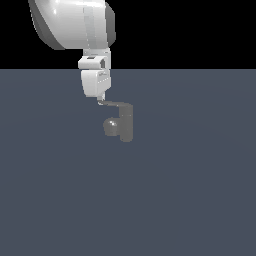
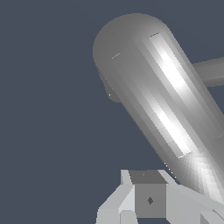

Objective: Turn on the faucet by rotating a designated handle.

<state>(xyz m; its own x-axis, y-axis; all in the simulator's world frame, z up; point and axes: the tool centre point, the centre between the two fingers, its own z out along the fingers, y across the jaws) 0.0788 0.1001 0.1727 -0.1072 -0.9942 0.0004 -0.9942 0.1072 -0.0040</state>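
Standing by, I saw the gripper [image 1: 101,102] reach down to the tip of the handle [image 1: 114,104] atop the faucet [image 1: 125,122] on the floor [image 1: 190,190], jaws hidden so I couldn't tell, ready to push it sideways next, I guessed.

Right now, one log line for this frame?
phase: contact at handle tip | gripper: jaw state unclear | faucet: upright | flow: not visible

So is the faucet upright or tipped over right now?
Upright: in the exterior view the faucet body stands vertical on the floor, its handle reaching sideways from the top toward the gripper.
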